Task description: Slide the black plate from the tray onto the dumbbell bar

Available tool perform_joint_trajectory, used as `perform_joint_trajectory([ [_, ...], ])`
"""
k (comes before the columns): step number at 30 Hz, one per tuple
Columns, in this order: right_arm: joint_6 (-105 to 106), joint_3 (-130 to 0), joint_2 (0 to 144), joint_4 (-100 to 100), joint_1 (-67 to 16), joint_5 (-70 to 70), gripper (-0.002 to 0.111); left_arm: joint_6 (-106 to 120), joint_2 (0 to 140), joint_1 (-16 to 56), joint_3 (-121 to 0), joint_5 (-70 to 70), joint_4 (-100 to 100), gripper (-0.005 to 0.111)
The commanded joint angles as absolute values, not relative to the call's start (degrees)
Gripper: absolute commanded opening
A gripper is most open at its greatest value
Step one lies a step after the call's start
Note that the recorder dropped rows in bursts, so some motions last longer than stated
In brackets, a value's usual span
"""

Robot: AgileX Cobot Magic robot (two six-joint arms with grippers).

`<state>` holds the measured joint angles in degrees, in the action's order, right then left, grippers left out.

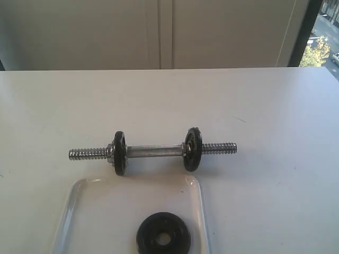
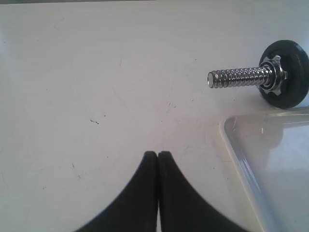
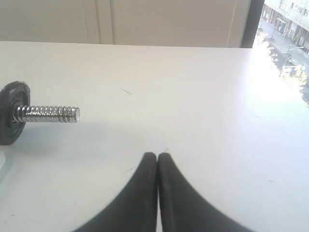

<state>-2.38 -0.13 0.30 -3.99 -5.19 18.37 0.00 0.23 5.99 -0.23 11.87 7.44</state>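
1. Exterior view: the black plate [image 1: 147, 237] lies flat inside the tray [image 1: 202, 211], at the near edge of the picture, its centre hole facing up. The tray rests on the white table [image 1: 275, 116]. Just beyond the tray's far rim the dumbbell bar [image 1: 156, 152] lies crosswise. One mounted disc [image 1: 119, 153] stands on edge toward its left end and a second mounted disc [image 1: 192, 150] toward its right end. Bare thread sticks out past both. Neither gripper shows in this view, so it does not show how far the plate is from either tool.

2. Left wrist view: the left gripper [image 2: 158, 154] hangs over bare table with its two dark fingers pressed tip to tip and nothing held between them. A rounded corner of the tray [image 2: 231, 126] lies beside the fingers, close but apart from them. The bar's threaded end [image 2: 239, 77] lies beyond that corner, with a silver collar nut [image 2: 275, 75] set against a disc. The plate on the tray falls outside this picture.

3. Right wrist view: the right gripper [image 3: 158, 154] also has its fingers fully together, gripping nothing, above empty tabletop. The bar's other threaded end [image 3: 48, 114] and its disc [image 3: 10, 113] sit well off to one side, clear of the fingers. Only a pale sliver of the tray's edge shows at the frame border, and the plate is not visible here.
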Motion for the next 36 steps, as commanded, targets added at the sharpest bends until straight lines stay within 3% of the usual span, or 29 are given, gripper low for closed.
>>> perform_joint_trajectory([
  [1, -2.44, 0.0, 0.0, -4.29, -5.32, 17.87, 0.0, 0.0, 0.0, 5.79, 0.0, 11.62, 8.04, 0.0],
  [16, -2.44, 0.0, 0.0, -4.29, -5.32, 17.87, 0.0, 0.0, 0.0, 5.79, 0.0, 10.99, 8.04, 0.0],
  [24, -2.44, 0.0, 0.0, -4.29, -5.32, 17.87, 0.0, 0.0, 0.0, 5.79, 0.0, -5.85, 8.04, 0.0],
  [36, -2.75, 0.0, 0.0, -4.29, -5.31, 17.87, 0.0, 0.0, 0.0, 5.79, 0.0, -6.42, 8.04, 0.0],
])
